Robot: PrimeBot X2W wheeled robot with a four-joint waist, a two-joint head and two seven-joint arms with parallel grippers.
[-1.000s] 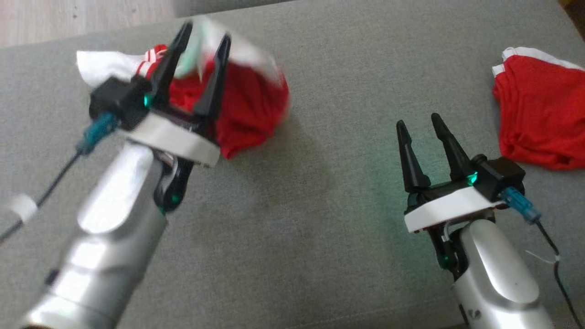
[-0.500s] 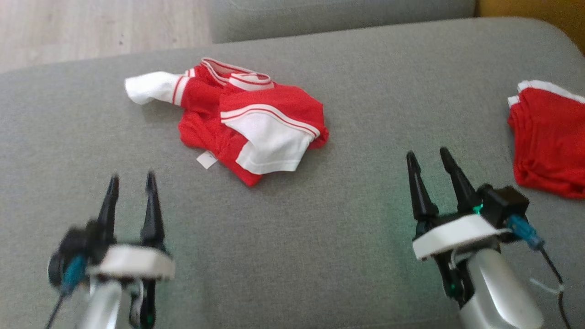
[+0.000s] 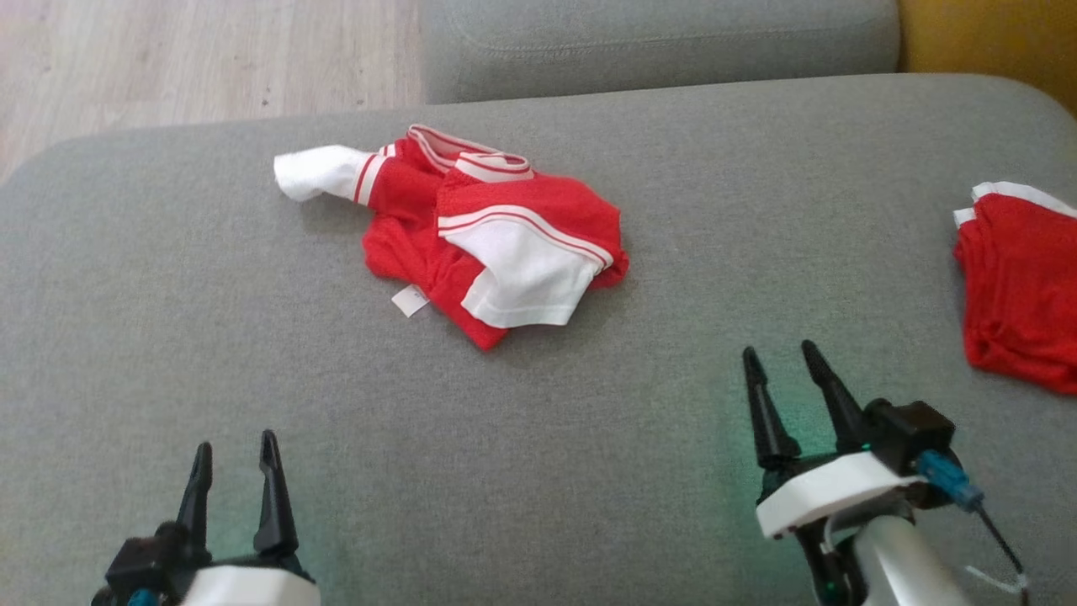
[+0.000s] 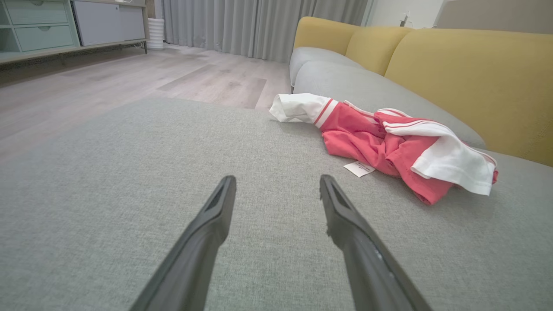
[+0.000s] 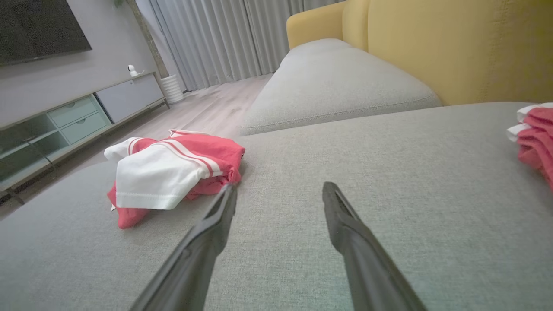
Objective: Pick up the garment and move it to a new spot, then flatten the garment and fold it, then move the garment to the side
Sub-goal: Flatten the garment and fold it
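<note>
Garment (image 3: 480,244) crumpled on sofa (image 3: 589,471), claws apart

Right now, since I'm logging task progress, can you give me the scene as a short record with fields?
garment: red and white shirt, crumpled, loose on the grey sofa seat
left pincer: open, empty, apart from the shirt
right pincer: open, empty, apart from the shirt
aside: folded red clothing at the seat's right edge
stage: not yet flattened or folded

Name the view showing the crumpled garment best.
Head view: it looks down on the whole garment, its outline plain. Both wrist views catch it low and side-on, with folds hiding parts.
</note>
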